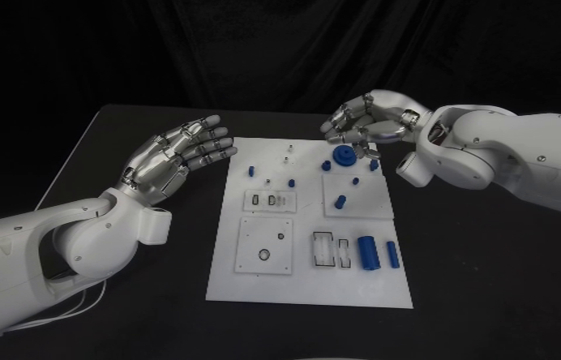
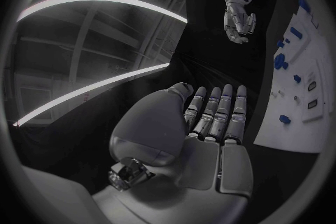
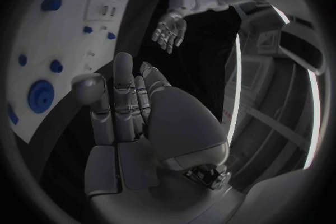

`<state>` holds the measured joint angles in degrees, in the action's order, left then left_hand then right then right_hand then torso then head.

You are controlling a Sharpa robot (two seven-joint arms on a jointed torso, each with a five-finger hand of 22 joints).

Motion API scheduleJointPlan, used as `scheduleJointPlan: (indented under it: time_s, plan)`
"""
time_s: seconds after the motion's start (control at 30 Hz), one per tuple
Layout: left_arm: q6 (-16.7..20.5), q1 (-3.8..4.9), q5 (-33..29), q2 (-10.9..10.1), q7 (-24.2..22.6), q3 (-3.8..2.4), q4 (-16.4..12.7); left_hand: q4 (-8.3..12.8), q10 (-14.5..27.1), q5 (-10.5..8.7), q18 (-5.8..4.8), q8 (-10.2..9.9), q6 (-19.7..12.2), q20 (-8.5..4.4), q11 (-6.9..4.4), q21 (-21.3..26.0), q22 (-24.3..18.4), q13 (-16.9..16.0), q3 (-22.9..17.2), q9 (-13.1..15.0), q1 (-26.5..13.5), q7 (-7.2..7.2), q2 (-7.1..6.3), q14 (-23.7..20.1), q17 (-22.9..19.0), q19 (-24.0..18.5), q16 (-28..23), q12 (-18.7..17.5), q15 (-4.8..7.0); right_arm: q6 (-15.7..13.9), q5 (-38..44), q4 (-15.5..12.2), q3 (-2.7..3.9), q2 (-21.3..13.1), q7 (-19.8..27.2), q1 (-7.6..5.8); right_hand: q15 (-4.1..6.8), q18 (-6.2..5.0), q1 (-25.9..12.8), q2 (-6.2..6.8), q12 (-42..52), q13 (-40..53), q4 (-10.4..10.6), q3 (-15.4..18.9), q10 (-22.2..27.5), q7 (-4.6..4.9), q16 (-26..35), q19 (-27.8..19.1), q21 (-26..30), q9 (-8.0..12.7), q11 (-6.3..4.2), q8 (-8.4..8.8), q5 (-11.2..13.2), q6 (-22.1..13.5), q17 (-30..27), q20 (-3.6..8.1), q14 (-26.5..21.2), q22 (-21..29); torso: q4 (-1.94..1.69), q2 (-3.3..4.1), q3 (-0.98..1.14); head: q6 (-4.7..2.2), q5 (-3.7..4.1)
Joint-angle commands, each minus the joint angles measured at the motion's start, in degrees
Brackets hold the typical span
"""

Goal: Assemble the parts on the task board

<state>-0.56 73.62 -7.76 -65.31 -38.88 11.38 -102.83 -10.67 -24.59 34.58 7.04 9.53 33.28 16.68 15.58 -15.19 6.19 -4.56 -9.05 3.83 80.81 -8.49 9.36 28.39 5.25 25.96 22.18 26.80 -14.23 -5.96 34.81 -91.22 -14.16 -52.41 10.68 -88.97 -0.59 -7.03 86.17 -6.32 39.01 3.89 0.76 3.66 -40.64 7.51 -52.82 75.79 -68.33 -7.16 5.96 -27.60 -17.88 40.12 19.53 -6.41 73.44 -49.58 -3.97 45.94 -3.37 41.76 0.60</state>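
The white task board (image 1: 310, 283) lies in the middle of the black table. A blue gear (image 1: 343, 156) sits at its far right corner, with small blue pegs (image 1: 340, 202) near it. Two blue cylinders (image 1: 367, 252) lie at the near right. My right hand (image 1: 368, 121) hovers high above the gear with its fingers bent and nothing in them. In the right wrist view the gear (image 3: 41, 95) lies on the board (image 3: 63, 33), apart from that hand (image 3: 129, 117). My left hand (image 1: 182, 157) floats left of the board, fingers stretched out, empty (image 2: 210, 123).
Square inset plates (image 1: 264, 245) and a slotted frame (image 1: 331, 249) occupy the board's near half. Another small blue peg (image 1: 250, 168) stands at the far left of the board. Black table (image 1: 129, 295) surrounds the board, with a dark curtain behind it.
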Motion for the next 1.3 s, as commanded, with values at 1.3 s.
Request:
scheduleJointPlan:
  time_s: [1.3]
  plan:
    - [-3.27,0.12,-2.21,0.26,-13.51,0.21,0.25,0.43,-0.25,0.02,-1.16,0.15,0.16,-0.10,0.54,-0.24,0.00,-0.01,-1.61,0.02,-0.69,-0.43,-0.03,-0.36,-0.01,0.48,0.80,0.38,-0.52,-7.78,64.45,-2.01,-0.03,0.50,-21.34,1.31,1.88,2.72,-3.64,10.36,-15.60,0.20,5.49,-13.64,-3.30,-1.72,-17.28,5.37,-12.42,1.03,-0.31,17.52,6.44,6.94,29.59,1.58,9.21,-20.06,-2.05,3.00,-2.20,-1.38,3.50]
